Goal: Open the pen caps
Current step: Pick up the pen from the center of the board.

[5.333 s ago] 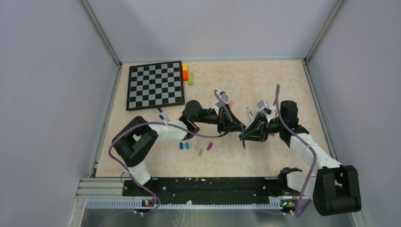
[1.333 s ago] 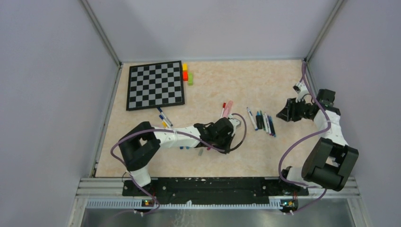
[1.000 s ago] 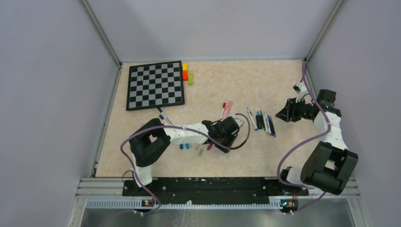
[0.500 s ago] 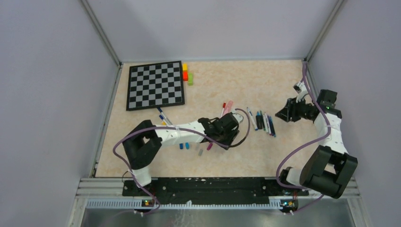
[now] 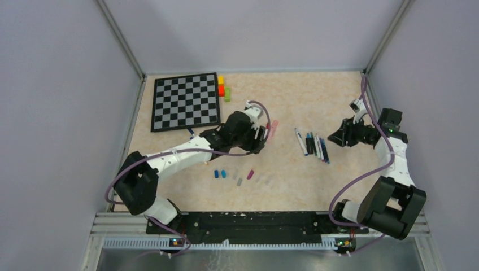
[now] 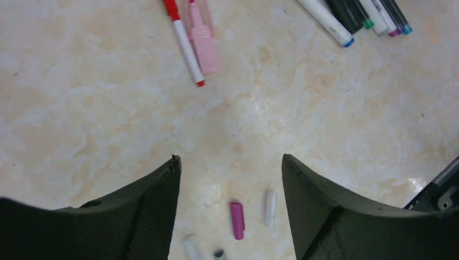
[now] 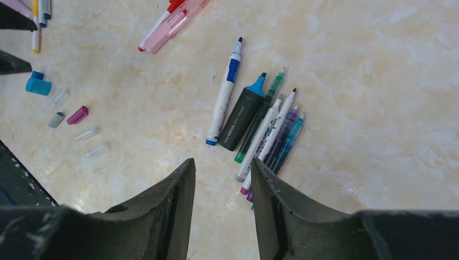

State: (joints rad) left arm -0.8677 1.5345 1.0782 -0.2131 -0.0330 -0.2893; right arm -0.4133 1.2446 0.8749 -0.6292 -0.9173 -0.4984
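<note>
From above, the left gripper (image 5: pixel 261 137) hangs over the middle of the table (image 5: pixel 316 96), just beside the pink highlighter (image 5: pixel 273 129) and near the chessboard (image 5: pixel 185 101); how wide it stands cannot be told from here. The pen caps (image 5: pixel 250 174) lie loose in a ragged row nearer the arm bases, blue, grey, magenta and clear, all apart from any pen. A bunch of pens (image 5: pixel 312 145) lies side by side between the two grippers, and the right gripper (image 5: pixel 337 137) is just to the right of that bunch, pointed toward it. Yellow, red and green blocks (image 5: pixel 222 88) sit beside the chessboard's far right corner. In the left wrist view, the left gripper (image 6: pixel 230 160) has its fingers (image 6: pixel 151 216) spread wide with only bare tabletop between them. Near the gap lie a magenta cap (image 6: pixel 236 220) and a clear cap (image 6: pixel 270 208), side by side but not touching, with a grey cap (image 6: pixel 219 253) at the bottom edge. Further off, a red marker (image 6: pixel 185 46) lies against the pink highlighter, and the ends of the pen bunch show in the top right corner. In the right wrist view, the right gripper (image 7: pixel 222 162) has its fingers (image 7: pixel 168 211) a moderate way apart, holding nothing, just short of the near ends of the pens. These are a white marker with a blue band (image 7: pixel 226 103), a dark highlighter with a blue tip (image 7: pixel 246 114) and several thin pens, their far tips bare. The caps are scattered well to the left, among them the blue caps (image 7: pixel 38 85).
</note>
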